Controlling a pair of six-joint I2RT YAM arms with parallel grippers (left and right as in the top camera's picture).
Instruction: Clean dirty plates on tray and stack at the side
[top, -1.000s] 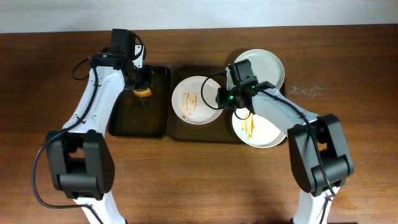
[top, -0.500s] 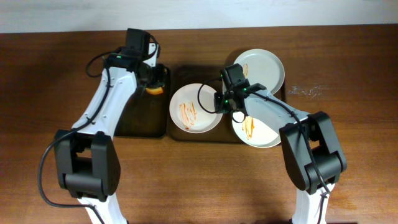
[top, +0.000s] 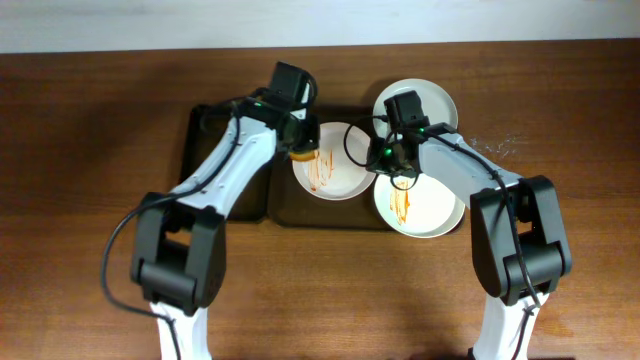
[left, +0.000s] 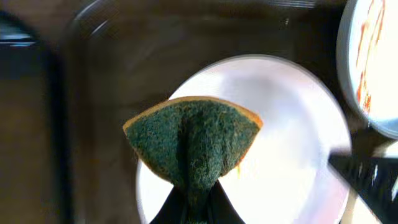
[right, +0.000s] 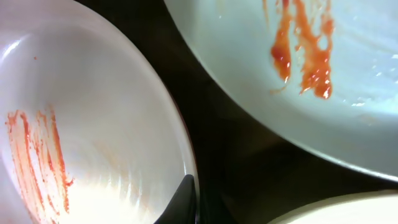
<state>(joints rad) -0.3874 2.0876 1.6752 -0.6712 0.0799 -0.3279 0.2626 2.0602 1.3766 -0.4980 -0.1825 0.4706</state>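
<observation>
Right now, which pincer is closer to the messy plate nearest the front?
Right. The right pincer grips the right rim of the middle plate. The left pincer, holding the sponge, is farther left, over the left edge of the middle plate.

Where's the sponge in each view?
Overhead: sponge at the upper-left rim of the streaked plate in the middle of the tray.
Left wrist: sponge at frame centre, green face to the camera, above that plate.
Right wrist: not in view.
Shared landmark: the streaked plate, visible in all three.
</observation>
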